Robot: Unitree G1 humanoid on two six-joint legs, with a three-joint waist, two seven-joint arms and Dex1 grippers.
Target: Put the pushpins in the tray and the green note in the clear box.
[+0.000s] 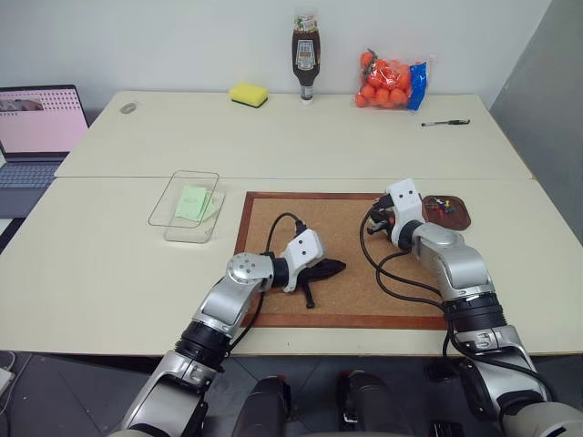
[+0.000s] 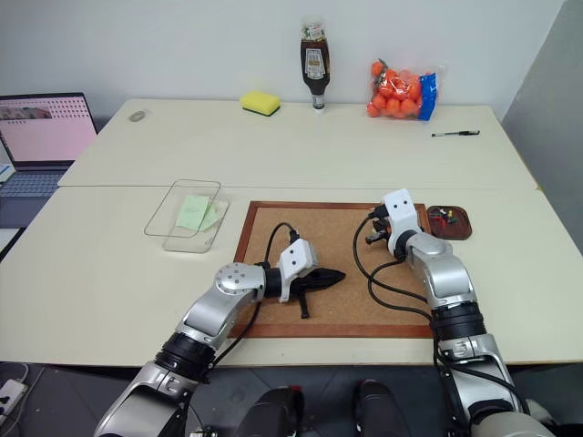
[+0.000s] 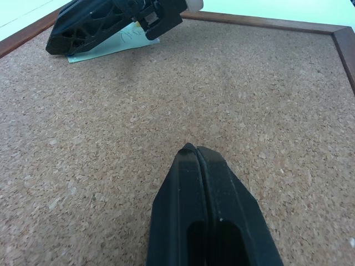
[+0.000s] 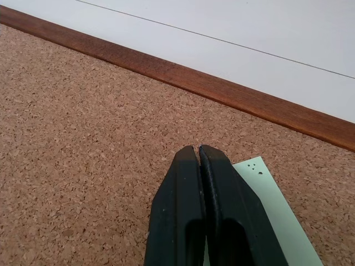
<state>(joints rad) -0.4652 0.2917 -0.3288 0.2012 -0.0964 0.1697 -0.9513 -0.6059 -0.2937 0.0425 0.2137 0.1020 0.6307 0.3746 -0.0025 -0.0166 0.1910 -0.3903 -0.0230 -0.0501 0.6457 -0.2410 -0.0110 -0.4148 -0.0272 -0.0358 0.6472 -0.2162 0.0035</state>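
A green note lies inside the clear box, left of the cork board. Another green note, with pin holes at one corner, lies on the board's far right part under my right gripper. That gripper is shut, with no paper visible between its tips, and I cannot tell whether it pinches the sheet further back. The left wrist view shows this note beneath that gripper. My left gripper is shut, empty, low over the board's middle. The tray, right of the board, holds pushpins.
At the table's far side stand a yellow sponge, a sauce bottle, a bag of oranges and a pen. A laptop sits off the far left. Black cables loop over the board by both wrists.
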